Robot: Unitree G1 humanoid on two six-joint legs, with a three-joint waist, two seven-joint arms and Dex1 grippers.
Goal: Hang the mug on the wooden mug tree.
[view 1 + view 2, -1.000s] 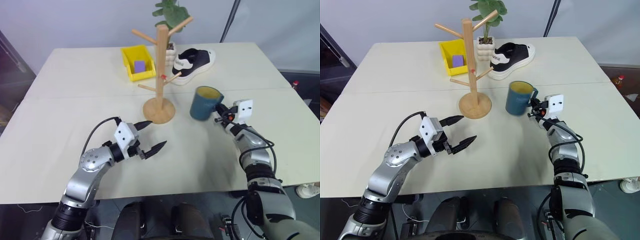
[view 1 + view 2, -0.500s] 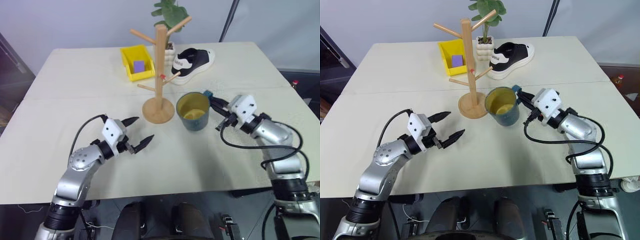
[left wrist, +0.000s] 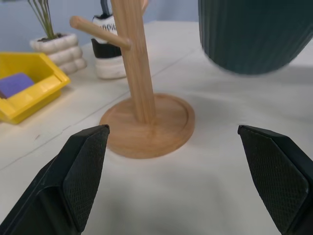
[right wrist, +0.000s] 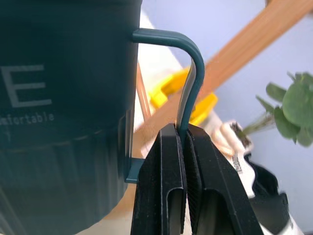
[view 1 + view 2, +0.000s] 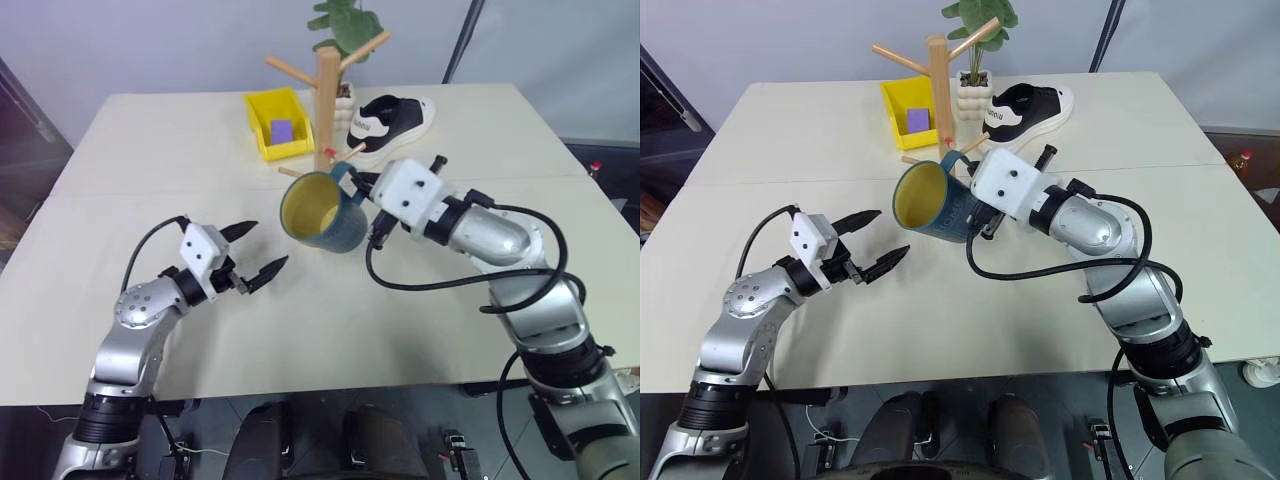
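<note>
Since a second ago, your right arm has swung in toward the middle and lifted the mug (image 5: pixel 322 212) off the table; it now hangs tipped on its side in the air, mouth facing your left, in front of the wooden mug tree (image 5: pixel 327 70). Your left arm has drifted a little outward to the left.

From the head views you see the right gripper (image 5: pixel 352 184) clamped on the mug's handle, with the mug hiding the tree's base. Behind the tree on the table (image 5: pixel 150 140) sit a yellow bin (image 5: pixel 262 128) holding a purple block (image 5: pixel 282 130), a potted plant (image 5: pixel 978 22) and a black-and-white sneaker (image 5: pixel 395 121). Your left gripper (image 5: pixel 253 250) hovers low over the table, well to the left of the mug, its fingers spread apart and empty.

Looking along your left wrist, both black fingertips (image 3: pixel 80 171) stand wide apart, framing the tree's round base and post, with the mug's dark underside hanging above and beside it.

Looking along your right wrist, the two fingers (image 4: pixel 168 196) are pressed together on the thin loop of the handle, pale lettering visible on the mug's side.
</note>
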